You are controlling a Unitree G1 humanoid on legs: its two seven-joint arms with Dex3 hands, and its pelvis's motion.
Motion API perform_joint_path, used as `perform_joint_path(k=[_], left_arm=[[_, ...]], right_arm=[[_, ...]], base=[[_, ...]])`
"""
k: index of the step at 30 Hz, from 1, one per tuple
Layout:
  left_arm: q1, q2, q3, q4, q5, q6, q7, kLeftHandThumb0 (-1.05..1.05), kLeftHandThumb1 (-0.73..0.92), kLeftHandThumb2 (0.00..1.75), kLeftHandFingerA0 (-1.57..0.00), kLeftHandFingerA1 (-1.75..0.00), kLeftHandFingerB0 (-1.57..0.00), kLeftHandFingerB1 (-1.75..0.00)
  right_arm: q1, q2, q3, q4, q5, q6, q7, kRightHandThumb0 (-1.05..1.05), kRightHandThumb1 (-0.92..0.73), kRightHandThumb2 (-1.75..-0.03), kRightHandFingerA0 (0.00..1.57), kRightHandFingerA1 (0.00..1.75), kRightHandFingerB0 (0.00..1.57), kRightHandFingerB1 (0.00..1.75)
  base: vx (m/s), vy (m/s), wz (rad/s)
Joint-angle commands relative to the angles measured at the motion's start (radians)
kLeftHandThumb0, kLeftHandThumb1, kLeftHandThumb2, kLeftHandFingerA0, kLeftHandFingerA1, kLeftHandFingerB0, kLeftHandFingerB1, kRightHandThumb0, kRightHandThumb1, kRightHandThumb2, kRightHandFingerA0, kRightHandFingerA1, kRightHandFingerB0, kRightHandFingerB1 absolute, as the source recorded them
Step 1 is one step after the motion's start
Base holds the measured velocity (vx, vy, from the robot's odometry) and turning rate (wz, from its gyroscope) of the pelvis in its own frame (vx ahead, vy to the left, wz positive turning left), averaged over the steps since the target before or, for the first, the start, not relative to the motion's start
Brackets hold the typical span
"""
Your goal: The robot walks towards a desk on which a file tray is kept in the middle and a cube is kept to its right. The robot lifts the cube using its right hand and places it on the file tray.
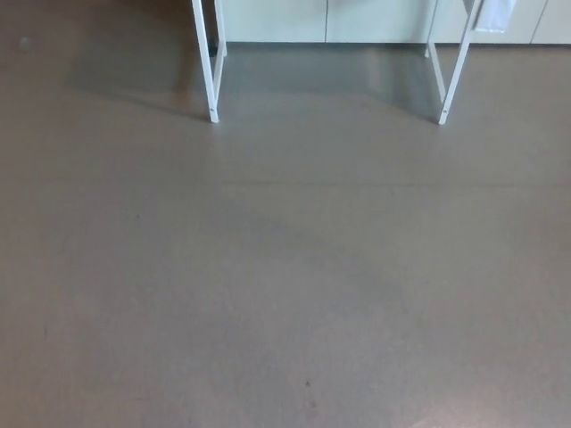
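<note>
Two white desk legs (pixel 207 71) stand on the grey floor (pixel 285 285) near the top of the view, well apart, each slanting a little. Behind them runs a row of pale panels (pixel 272 20). Something white (pixel 495 13) hangs beside the right leg, too cropped to name. A dark speck (pixel 308 383) marks the floor low down. Neither hand is in view, so I cannot tell how the fingers are set. The cube and tray are out of view as well.

You're looking down at mostly floor (pixel 285 294) here. The left desk leg (pixel 208 67) is standing at the top, left of centre, and the right desk leg (pixel 452 76) is standing well apart on its right. Cabinet fronts (pixel 375 20) are running behind both, along the top edge.
</note>
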Motion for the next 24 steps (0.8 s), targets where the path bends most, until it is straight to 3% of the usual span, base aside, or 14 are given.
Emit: perform_joint_path(k=[1,7,8,9,10,12,14,23,24], left_arm=[[-0.008,0.02,0.005,0.006,0.006,-0.022,-0.027,-0.61,0.62,0.99,0.0,-0.44,0.0,-0.26],[-0.045,0.005,0.005,0.031,0.012,0.035,-0.011,-0.7,0.62,1.01,0.0,-0.48,0.0,-0.29],[-0.04,0.008,0.023,0.03,-0.01,0.044,-0.036,-0.67,0.63,1.01,0.0,-0.42,-0.01,-0.25],[-0.032,0.009,0.022,0.02,-0.01,0.038,-0.036,-0.62,0.85,0.66,0.0,-0.39,0.0,-0.23],[-0.029,0.009,0.018,0.012,-0.005,0.043,-0.035,-0.66,0.65,1.01,0.0,-0.34,0.0,-0.2],[-0.024,0.009,-0.004,0.013,0.022,0.024,-0.013,-0.7,0.65,1.0,-0.02,-0.42,-0.03,-0.19],[-0.032,0.002,0.008,0.027,0.008,0.041,-0.01,-0.67,0.63,1.02,0.0,-0.47,0.0,-0.29],[-0.016,0.007,0.02,0.012,-0.004,0.031,-0.03,-0.68,0.66,1.0,0.0,-0.35,0.0,-0.19],[-0.013,0.008,0.014,0.009,0.004,0.034,-0.019,-0.76,0.66,0.97,-0.03,-0.36,-0.02,-0.15]], right_arm=[[-0.005,-0.015,-0.008,0.001,-0.01,-0.009,0.01,-0.75,-0.78,-0.64,0.31,0.32,0.53,0.36],[-0.016,-0.016,-0.01,0.002,-0.014,-0.008,0.015,-0.75,-0.78,-0.64,0.31,0.32,0.53,0.36],[-0.017,-0.016,-0.011,0.002,-0.014,-0.008,0.015,-0.75,-0.78,-0.64,0.31,0.32,0.53,0.36],[-0.017,-0.016,-0.011,0.003,-0.015,-0.008,0.015,-0.75,-0.78,-0.64,0.31,0.32,0.53,0.36],[-0.018,-0.019,-0.013,0.001,-0.016,-0.008,0.017,-0.75,-0.78,-0.64,0.31,0.32,0.53,0.36],[-0.019,-0.022,-0.014,0.0,-0.018,-0.008,0.018,-0.75,-0.78,-0.64,0.31,0.32,0.53,0.36],[-0.02,-0.024,-0.014,-0.001,-0.02,-0.009,0.02,-0.75,-0.78,-0.64,0.31,0.32,0.53,0.36],[-0.024,-0.025,-0.016,0.0,-0.023,-0.009,0.022,-0.75,-0.78,-0.64,0.31,0.32,0.53,0.36],[-0.024,-0.025,-0.016,0.0,-0.023,-0.009,0.022,-0.75,-0.78,-0.64,0.31,0.32,0.53,0.36]], base=[[0.14,0.158,0.01],[0.21,0.045,-0.05],[0.22,0.022,0.02],[0.19,-0.013,0.1],[0.25,-0.035,0.13],[0.25,-0.048,0.08],[0.24,-0.096,0.11],[0.38,-0.126,0.11],[0.27,-0.054,-0.02]])
